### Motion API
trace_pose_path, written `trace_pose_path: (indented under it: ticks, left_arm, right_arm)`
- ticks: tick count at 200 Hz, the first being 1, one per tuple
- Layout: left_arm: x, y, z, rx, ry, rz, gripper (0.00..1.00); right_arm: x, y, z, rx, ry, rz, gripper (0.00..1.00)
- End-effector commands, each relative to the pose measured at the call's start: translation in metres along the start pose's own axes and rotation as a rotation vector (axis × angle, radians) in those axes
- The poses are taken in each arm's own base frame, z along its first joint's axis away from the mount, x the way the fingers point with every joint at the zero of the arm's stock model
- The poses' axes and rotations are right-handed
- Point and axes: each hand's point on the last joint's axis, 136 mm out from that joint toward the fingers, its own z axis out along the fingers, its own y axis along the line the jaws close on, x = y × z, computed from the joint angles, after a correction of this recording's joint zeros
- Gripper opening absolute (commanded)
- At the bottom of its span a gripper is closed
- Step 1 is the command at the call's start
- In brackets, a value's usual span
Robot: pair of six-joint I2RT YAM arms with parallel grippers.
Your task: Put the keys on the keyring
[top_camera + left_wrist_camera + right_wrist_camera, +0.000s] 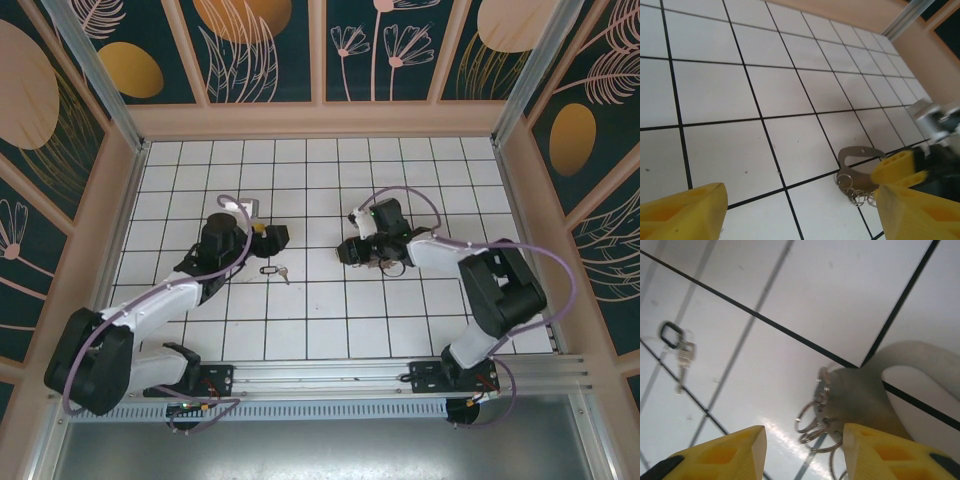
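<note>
- The keys (273, 271) lie flat on the tiled floor (330, 320), just beside the left gripper (268, 236) and well apart from the keyring (392, 266).
- The left gripper's jaws stand wide apart with nothing between them. It should likely descend with 1 finger on each side of the black loop, pinching the loop rather than the tiny key.
- The right gripper (804, 432) has its jaws partly apart. The keyring's small rings lie in the gap, and no pinch shows.
- It probably needs a firm hold on the keyring's body first, so the keyring cannot slide.
</note>
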Motion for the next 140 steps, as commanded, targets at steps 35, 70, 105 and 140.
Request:
trace_pose_path:
  ticks: [35,70,105,140]
  left_arm:
    - [0.038,-0.041,0.045,0.038,0.188,0.222,0.68]
    - [0.045,-0.044,0.077,0.027,0.246,0.256,0.59]
    - [0.059,-0.046,0.103,0.027,0.327,0.293,0.53]
    - [0.075,-0.047,0.125,0.033,0.391,0.315,0.51]
  right_arm:
    - [-0.031,-0.007,-0.060,-0.005,-0.185,0.045,0.54]
    - [-0.019,-0.013,-0.077,-0.028,-0.236,0.073,0.64]
    - [-0.006,-0.015,-0.086,-0.042,-0.262,0.078,0.72]
    - [-0.004,-0.022,-0.091,-0.049,-0.286,0.094,0.75]
